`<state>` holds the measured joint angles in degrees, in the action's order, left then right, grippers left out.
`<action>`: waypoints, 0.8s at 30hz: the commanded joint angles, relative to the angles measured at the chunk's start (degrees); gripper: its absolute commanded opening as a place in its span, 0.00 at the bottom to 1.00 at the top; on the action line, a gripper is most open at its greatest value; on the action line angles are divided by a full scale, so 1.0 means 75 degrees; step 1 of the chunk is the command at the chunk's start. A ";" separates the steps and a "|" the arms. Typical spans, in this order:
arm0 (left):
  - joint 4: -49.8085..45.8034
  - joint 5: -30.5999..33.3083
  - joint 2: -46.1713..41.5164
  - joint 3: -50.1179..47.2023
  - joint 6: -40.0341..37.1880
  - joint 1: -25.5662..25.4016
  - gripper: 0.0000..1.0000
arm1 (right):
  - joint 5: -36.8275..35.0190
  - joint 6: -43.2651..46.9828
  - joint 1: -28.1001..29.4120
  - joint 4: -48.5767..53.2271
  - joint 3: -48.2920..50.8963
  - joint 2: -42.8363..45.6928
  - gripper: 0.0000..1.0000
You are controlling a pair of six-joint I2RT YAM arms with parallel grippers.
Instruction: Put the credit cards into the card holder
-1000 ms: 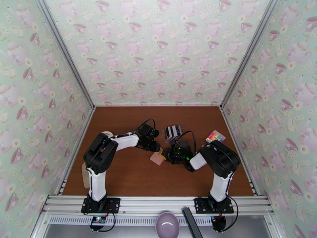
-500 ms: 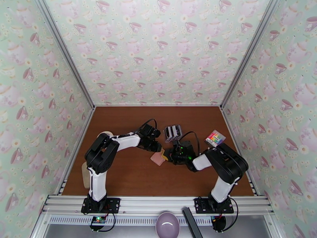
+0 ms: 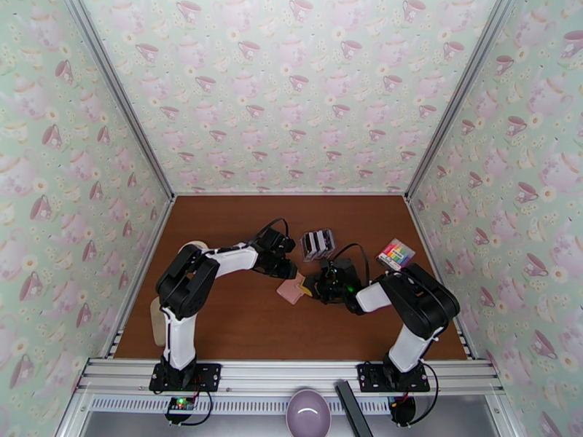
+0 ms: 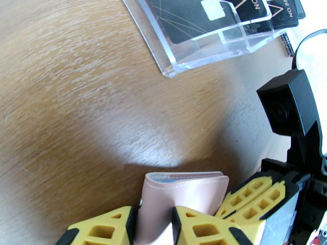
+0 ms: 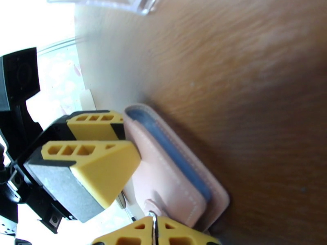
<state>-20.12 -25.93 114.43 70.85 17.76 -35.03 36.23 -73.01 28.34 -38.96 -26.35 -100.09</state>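
The pink card holder [image 3: 291, 291] lies on the brown table between both grippers. My left gripper [image 4: 153, 219] is shut on its one end, yellow fingers [image 4: 102, 229] on either side of the pink cover [image 4: 184, 192]. From the opposite side my right gripper [image 5: 154, 225] is pinched shut at the snap tab [image 5: 157, 203] of the card holder [image 5: 171, 176], whose bluish pocket edge shows. The black credit cards [image 4: 192, 17] stand in a clear rack [image 3: 318, 244] just behind the two grippers. In the top view the left gripper [image 3: 289, 273] and right gripper [image 3: 310, 285] almost touch.
A multicoloured striped pad [image 3: 396, 253] lies at the right wall. A pale round object [image 3: 195, 247] and a beige one [image 3: 155, 322] sit by the left arm. Patterned walls close in three sides. A purple bowl [image 3: 307, 413] rests off the table's near rail.
The right arm's elbow has swung out to the right and its wrist has shifted slightly. The left arm and the card holder have stayed put.
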 commanded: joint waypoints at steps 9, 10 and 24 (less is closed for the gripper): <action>-0.0060 0.0081 0.0250 0.0092 0.0010 -0.0058 0.31 | 0.0055 -0.0066 -0.0135 -0.0148 -0.0014 -0.0165 0.11; -0.0057 0.0077 0.0258 0.0095 0.0017 -0.0059 0.31 | 0.0090 -0.0111 -0.0140 -0.0260 -0.0017 -0.0218 0.11; 0.0049 0.0032 0.0340 0.0122 0.0146 -0.0122 0.32 | 0.0432 -0.0515 0.0021 -0.1080 -0.0111 -0.0690 0.09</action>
<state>-19.92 -25.96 114.52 70.85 18.02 -35.09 38.46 -75.46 27.79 -45.43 -26.41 -103.94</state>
